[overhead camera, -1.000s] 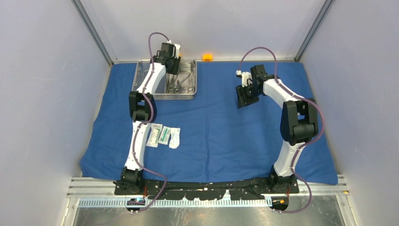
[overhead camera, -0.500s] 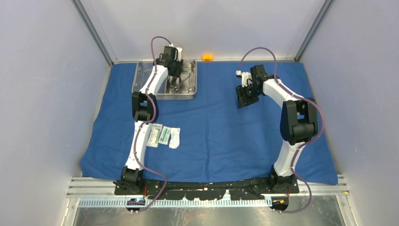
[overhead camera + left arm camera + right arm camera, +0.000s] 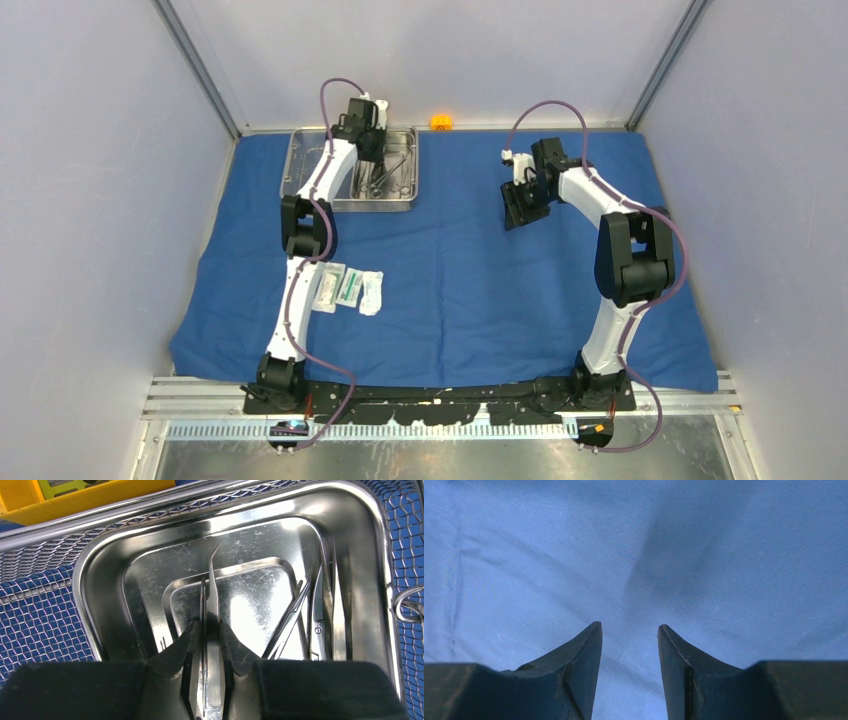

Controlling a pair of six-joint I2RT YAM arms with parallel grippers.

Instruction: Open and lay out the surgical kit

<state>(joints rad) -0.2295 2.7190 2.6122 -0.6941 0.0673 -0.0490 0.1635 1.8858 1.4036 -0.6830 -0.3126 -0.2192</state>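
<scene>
The blue cloth wrap lies spread over the table. At its back left stands the steel mesh basket, with the solid steel tray inside it. My left gripper reaches down into the tray, shut on thin steel forceps that run up between its fingers. Scissors and other instruments lie along the tray's right side. Three white-green packets sit in a row on the cloth beside the left arm. My right gripper hangs open over bare cloth, also seen from above.
A small orange block sits at the back edge behind the cloth, and another yellow-orange block lies just behind the basket. The basket's mesh wall and a handle ring surround the tray. Grey walls close in both sides.
My left gripper has dropped a little deeper into the tray and its jaws have closed onto the forceps. The right arm has not moved.
</scene>
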